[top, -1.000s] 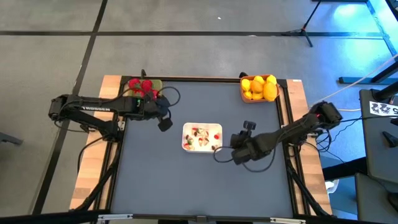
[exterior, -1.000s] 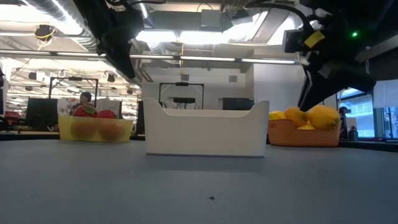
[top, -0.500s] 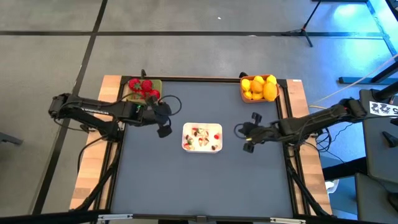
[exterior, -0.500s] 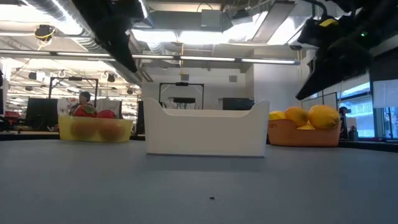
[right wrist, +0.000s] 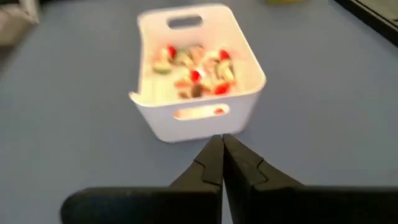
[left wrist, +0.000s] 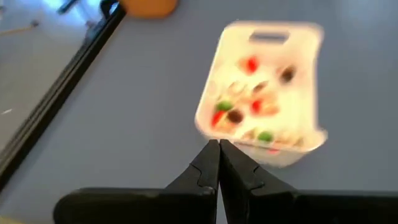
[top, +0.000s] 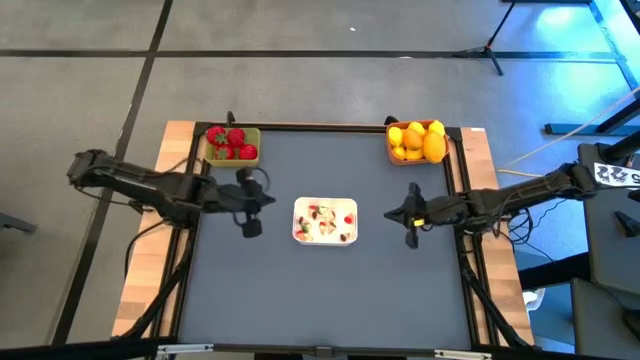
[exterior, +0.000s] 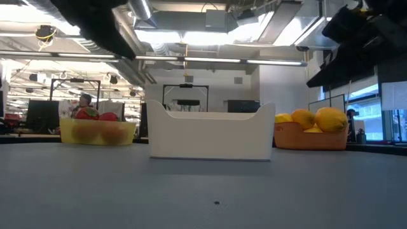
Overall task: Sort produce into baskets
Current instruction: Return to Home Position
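Note:
The yellow-green basket (top: 233,145) at the table's far left holds red strawberries. At the far right stands the orange basket (top: 417,141), filled with yellow and orange fruits (exterior: 321,119). My left gripper (top: 268,199) hovers shut and empty left of the white tray, its fingertips (left wrist: 218,144) pointing at the tray. My right gripper (top: 393,214) hovers shut and empty right of the tray, and its fingertips (right wrist: 222,138) also point at it. No produce lies loose on the table.
The white tray (top: 325,221) with small red, green and brown scraps sits at the table's middle between both grippers. Bare grey tabletop (top: 330,300) stretches along the near side. Wooden rails (top: 150,260) border the left and right edges.
My right gripper has risen a little to the right of the tray and tipped up from pointing steeply down to nearly level. My left arm has swung off the yellow-green basket toward the near edge, so the basket now shows uncovered.

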You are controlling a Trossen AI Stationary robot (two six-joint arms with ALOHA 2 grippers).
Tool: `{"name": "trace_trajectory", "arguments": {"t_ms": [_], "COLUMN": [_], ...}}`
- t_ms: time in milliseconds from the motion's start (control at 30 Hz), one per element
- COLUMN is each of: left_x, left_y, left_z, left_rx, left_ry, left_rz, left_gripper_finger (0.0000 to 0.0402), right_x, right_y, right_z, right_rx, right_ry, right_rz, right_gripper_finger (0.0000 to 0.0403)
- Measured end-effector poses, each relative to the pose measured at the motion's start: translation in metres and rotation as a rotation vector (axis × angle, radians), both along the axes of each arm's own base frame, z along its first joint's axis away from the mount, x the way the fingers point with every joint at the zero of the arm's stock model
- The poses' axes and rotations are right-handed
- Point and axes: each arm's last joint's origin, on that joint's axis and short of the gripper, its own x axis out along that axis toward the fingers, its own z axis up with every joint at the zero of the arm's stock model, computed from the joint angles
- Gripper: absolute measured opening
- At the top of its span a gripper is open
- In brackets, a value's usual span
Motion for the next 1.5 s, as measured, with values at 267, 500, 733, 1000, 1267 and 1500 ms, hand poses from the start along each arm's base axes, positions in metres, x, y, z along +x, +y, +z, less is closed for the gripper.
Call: {"name": "trace_trajectory", "arguments": {"t_ms": [267, 500, 733, 1000, 1267, 1500], "left_x": [-0.042, -0.067, -0.067, -0.073, -0.088, -0.099], "left_y": [0.014, 0.026, 0.025, 0.023, 0.029, 0.032], "left_z": [-0.002, -0.014, -0.040, -0.061, -0.087, -0.095], "left_rx": [-0.087, 0.015, 0.009, -0.021, -0.072, -0.084], "left_ry": [-0.320, -0.323, -0.317, -0.511, -0.593, -0.650], "left_rz": [-0.137, 0.022, -0.007, -0.231, -0.273, -0.257], "left_gripper_finger": [0.0003, 0.0003, 0.0003, 0.0004, 0.0003, 0.0003], "right_x": [-0.016, -0.031, -0.042, -0.052, -0.058, -0.059], "right_y": [-0.016, -0.022, -0.022, -0.022, -0.022, -0.022], "right_z": [-0.001, -0.004, -0.010, -0.026, -0.033, -0.032], "right_rx": [0.072, 0.075, 0.107, 0.131, 0.136, 0.134], "right_ry": [-0.170, -0.253, -0.328, -0.419, -0.474, -0.487], "right_rz": [0.032, -0.004, 0.020, 0.048, 0.051, 0.052], "right_gripper_finger": [0.0007, 0.0007, 0.0007, 0.0007, 0.0007, 0.0007]}}
